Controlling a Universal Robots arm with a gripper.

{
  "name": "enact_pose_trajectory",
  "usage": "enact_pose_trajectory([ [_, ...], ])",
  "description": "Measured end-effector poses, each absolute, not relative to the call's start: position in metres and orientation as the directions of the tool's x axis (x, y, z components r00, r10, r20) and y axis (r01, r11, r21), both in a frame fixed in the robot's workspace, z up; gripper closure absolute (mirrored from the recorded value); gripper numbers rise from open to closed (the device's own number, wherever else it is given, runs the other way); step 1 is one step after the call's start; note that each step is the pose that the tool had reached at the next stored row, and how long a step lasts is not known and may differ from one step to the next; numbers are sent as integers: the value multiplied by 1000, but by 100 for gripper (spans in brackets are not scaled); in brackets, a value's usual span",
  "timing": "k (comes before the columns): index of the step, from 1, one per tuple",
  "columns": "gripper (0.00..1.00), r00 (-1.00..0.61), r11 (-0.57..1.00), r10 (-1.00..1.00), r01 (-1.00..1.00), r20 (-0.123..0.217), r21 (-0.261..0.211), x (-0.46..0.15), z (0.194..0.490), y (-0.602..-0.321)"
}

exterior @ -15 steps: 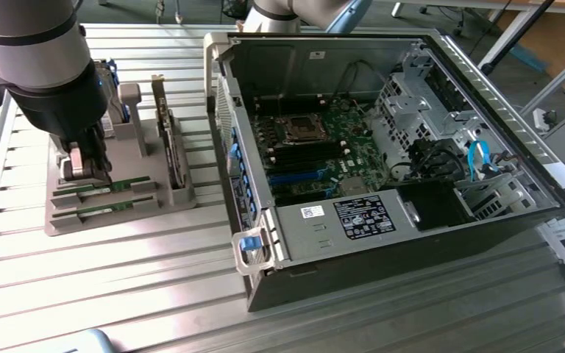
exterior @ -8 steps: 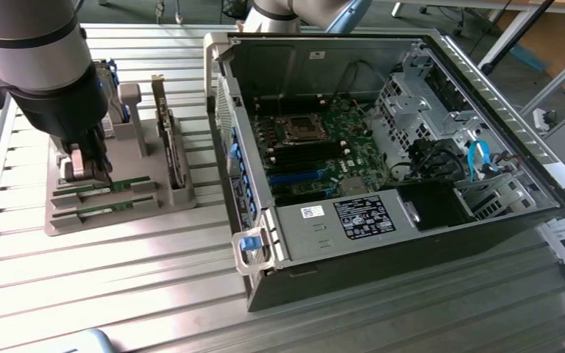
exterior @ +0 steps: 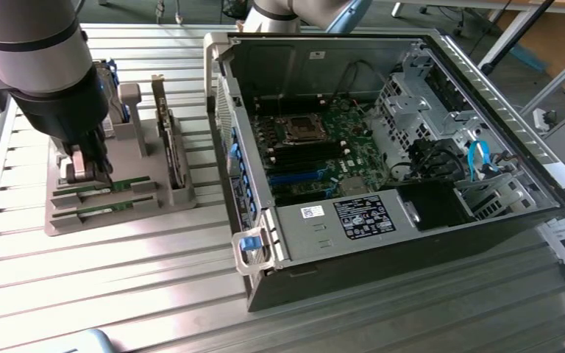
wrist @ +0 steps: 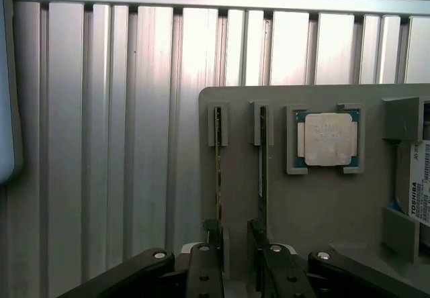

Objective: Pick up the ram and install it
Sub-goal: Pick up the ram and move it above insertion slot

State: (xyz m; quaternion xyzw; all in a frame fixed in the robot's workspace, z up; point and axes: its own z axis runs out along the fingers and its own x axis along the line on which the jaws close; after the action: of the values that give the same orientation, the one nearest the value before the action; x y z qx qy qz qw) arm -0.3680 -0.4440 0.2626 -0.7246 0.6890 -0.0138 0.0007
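Directly beneath the gripper (wrist: pixel 235 234), jaws part open and holding nothing, ram (wrist: pixel 218 157) standing on edge in a grey holder (wrist: pixel 322 204) by one fingertip, second stick (wrist: pixel 263 157) by the other, silver processor chip (wrist: pixel 328 139) just beside their far ends

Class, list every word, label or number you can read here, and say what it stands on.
"TOSHIBA": on the white drive label.
Barcode print beside it: too small to read.
Black sticker and white sticker on the computer case: too blurred to read.
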Motion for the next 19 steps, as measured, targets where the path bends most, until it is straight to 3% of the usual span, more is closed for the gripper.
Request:
enact_pose_trajectory([
  [19, 70, 61, -61, -998, -998, 19, -20, -368, 257, -444],
])
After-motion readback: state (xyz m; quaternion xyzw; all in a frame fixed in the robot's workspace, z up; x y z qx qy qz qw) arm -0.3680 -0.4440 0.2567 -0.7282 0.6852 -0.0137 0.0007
